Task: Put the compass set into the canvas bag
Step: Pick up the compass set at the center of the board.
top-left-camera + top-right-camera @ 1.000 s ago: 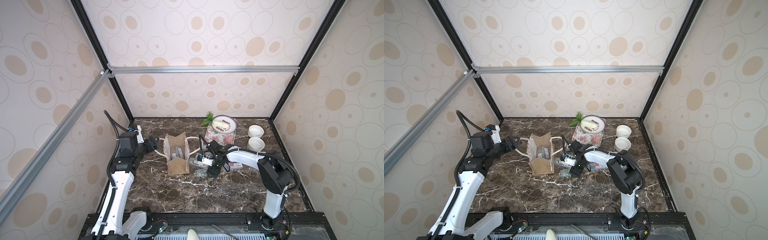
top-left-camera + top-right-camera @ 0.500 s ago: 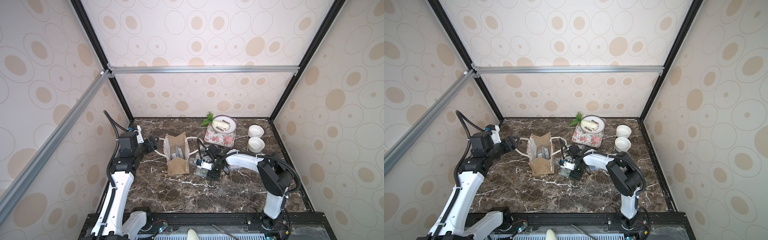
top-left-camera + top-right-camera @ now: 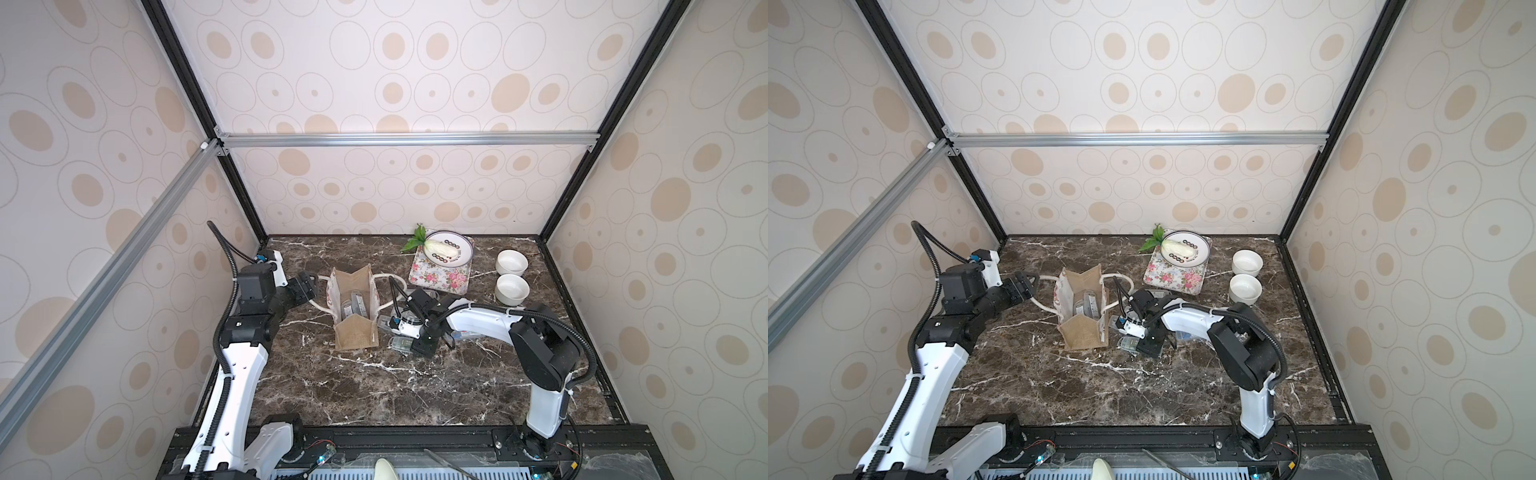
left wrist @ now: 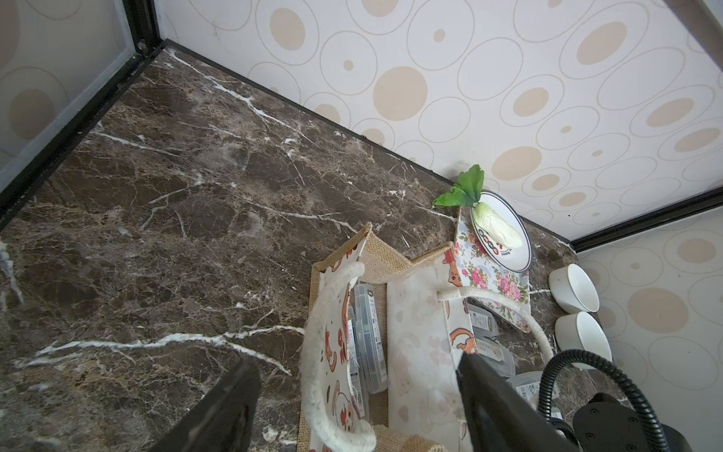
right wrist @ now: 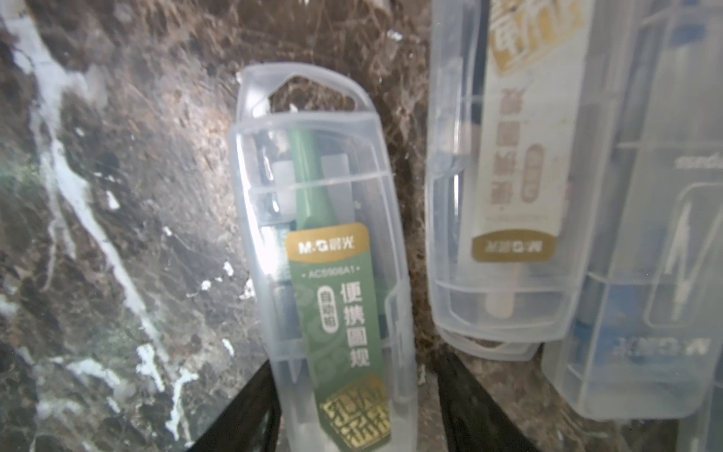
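Now my right pincer (image 5: 356,364) straddles the green compass set (image 5: 324,235), grip unclear; my left pincer (image 4: 356,362) gapes wide at the canvas bag (image 4: 414,332).

Green-label compass case (image 5: 324,274): gold tab "M&G 晨光"; beneath it "ACS908A1", "便携圆规", oval "自动铅". Cream-label case (image 5: 512,188) just beside: gold tab "M&G", inverted; other characters blurred. Blue case (image 5: 641,313): "M&G", inverted.

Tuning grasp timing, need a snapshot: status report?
Left gripper open around the canvas bag's rope handle. Right gripper open, straddling green-label compass case on the table, not clamped. Neighbouring case close beside it, no overlap.
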You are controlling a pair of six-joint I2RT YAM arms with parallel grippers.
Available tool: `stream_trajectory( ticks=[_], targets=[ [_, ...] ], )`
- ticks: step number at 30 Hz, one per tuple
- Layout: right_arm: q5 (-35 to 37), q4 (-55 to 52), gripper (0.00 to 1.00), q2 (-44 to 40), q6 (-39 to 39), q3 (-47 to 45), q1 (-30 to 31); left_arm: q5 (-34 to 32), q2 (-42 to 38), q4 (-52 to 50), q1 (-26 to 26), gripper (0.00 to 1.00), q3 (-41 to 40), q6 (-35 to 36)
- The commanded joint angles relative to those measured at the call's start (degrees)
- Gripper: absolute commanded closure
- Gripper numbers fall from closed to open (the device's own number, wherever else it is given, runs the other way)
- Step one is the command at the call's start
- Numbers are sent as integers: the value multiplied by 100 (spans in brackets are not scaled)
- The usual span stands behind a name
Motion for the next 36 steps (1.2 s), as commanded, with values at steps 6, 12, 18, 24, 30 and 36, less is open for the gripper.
stream_trajectory(
  ticks=[6,12,18,24,30,36],
  targets=[
    [69,-421,47,128,-114,-111,26,-67,-103,-45,-25,19,178,87],
    [90,-443,52,-279,-46,-336,20,-60,-104,-23,-25,19,167,105],
    [272,-517,56,-1004,-69,-698,11,-20,-48,30,-24,19,163,87],
    [500,-872,57,-1983,101,-850,-30,0,-44,17,-32,19,250,122],
    [555,-1214,58,-3105,680,-655,-340,-37,-53,16,-39,19,272,171],
    [494,-1455,58,-3426,1061,33,-589,37,42,87,-32,19,206,156]
  ],
)
